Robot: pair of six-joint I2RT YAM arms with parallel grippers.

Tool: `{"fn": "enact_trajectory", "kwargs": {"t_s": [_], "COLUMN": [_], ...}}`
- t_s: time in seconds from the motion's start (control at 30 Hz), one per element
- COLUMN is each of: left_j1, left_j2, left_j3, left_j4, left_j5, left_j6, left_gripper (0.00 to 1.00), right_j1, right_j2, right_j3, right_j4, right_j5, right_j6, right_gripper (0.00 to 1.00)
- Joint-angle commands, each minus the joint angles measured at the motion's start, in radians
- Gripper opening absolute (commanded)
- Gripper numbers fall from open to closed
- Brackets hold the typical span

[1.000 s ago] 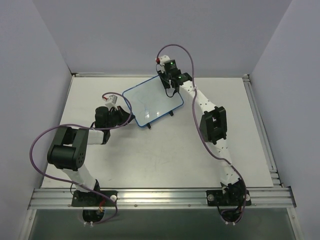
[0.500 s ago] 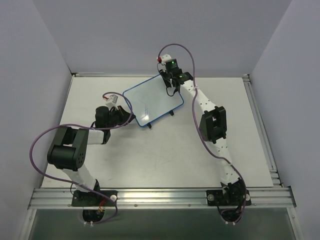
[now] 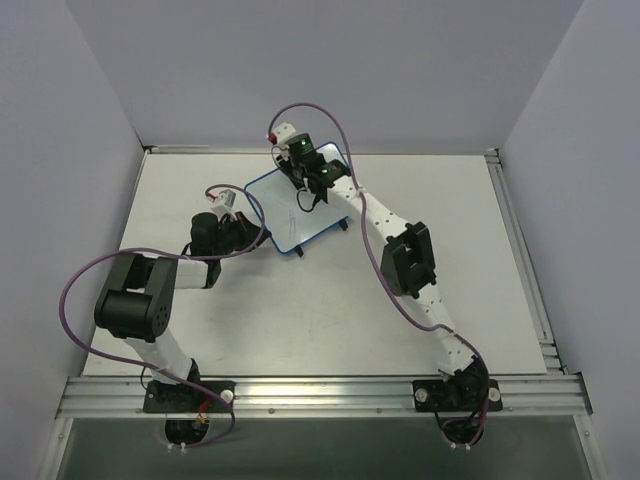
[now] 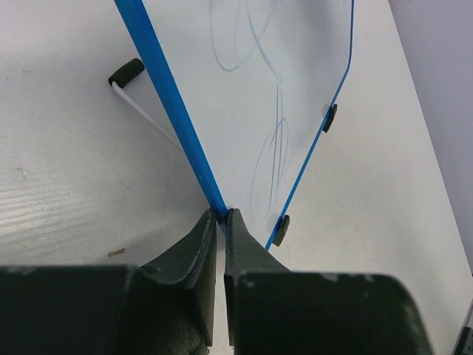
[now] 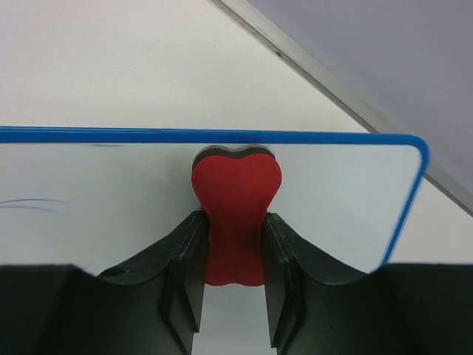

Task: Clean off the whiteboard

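Whiteboard [image 3: 282, 213] stood propped at a tilt toward the far edge of the tabletop [image 3: 300, 310], a little left of that edge's middle. Its thin blue rim [image 4: 166, 103] ran round a white face that carried faint blue scribbles [image 4: 270, 159]. Small black feet [image 4: 330, 117] showed along one side, seen from the left wrist.

The left tool [image 4: 224, 218] was pressed together on the rim, its two dark fingers pinching the blue strip at the board's left side (the side toward the tabletop's left edge). A thin white strut with a black tip [image 4: 126, 72] lay on the tabletop just beside that rim.

The right tool [image 5: 235, 222] reached in over the board from the right and pinched a red eraser [image 5: 236, 185] between its fingers. The eraser's rounded end lay against the white face, touching the rim along the board's far edge, near a rounded corner.
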Motion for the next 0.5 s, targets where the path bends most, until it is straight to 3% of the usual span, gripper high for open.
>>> {"fn": "enact_trajectory", "kwargs": {"t_s": [0.0,0.27,0.47], "left_j1": [-0.005,-0.003,-0.003], "left_j2": [0.001,-0.005,-0.008], "left_j3": [0.023,0.023,0.022], "left_j4": [0.003,0.005,0.003], "left_j5": [-0.002,-0.004,-0.005], "left_j6": [0.04,0.04,0.04], "left_gripper": [0.02,0.02,0.02], "right_j1": [0.079,0.106,0.102], "right_j2": [0.019,-0.021,-0.113], "right_j3": [-0.018,-0.086,-0.319], "right_j4": [-0.029,0.008,0.095], "right_j5": [-0.105,-0.136,-0.111], "right_j6": [0.008,0.043,0.074], "right_gripper": [0.04,0.04,0.04]}}
